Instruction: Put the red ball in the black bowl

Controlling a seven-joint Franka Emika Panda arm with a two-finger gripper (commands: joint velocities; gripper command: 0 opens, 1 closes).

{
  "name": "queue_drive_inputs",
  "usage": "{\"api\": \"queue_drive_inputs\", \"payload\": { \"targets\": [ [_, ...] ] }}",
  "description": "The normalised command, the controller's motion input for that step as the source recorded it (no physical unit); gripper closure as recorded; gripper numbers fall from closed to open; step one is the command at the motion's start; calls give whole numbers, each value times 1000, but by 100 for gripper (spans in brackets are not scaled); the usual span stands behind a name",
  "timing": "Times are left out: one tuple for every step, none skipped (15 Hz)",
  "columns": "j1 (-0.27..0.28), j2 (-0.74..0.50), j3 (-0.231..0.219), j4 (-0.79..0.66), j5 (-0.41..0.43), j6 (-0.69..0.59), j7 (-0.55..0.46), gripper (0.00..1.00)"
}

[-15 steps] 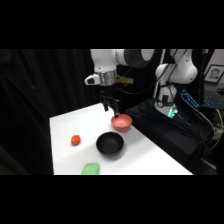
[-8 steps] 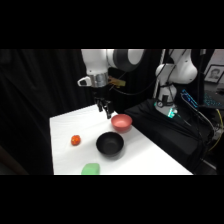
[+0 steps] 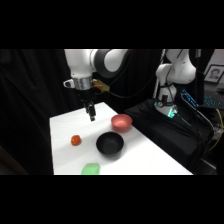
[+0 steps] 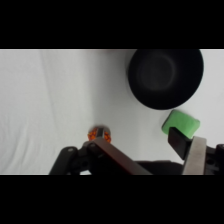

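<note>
The red ball (image 3: 76,140) is seen resting on the white table (image 3: 145,157), close to the table's left edge and apart from every other item. The black bowl (image 3: 110,144) stands upright near the middle of the table, to the right of the ball, with clear surface between them; its dark inside is seen to hold nothing. A pink-red bowl (image 3: 121,122) is set just beyond the black bowl, toward the table's far right edge. A green object (image 3: 91,169) lies at the near edge, below and between the ball and the black bowl.

The gripper (image 3: 92,116) is held above the far part of the table, clear of the surface, nearer the far edge than the ball. Nothing is held in it. In the wrist view the red ball (image 4: 99,134) is seen just past the black linkage, partly covered by it, while the black bowl (image 4: 166,77) and the green object (image 4: 180,124) are seen to one side. The fingers (image 4: 194,155) are spread wide apart, with bare table between them.
</note>
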Motion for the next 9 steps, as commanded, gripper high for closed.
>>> {"api": "queue_drive_inputs", "payload": {
  "targets": [
    [-55,412,-37,558,41,32,128,0],
    [-56,435,-35,584,50,32,124,0],
    [-48,441,-39,588,42,35,138,0],
    [-45,442,-33,589,53,27,122,0],
    [-43,439,-24,583,72,18,114,0],
    [-28,441,-31,579,59,9,137,0],
    [-27,434,-26,564,77,17,132,0],
    [-26,426,-22,550,87,0,122,0],
    [-24,422,-22,539,92,-1,117,0]
  ]
}}
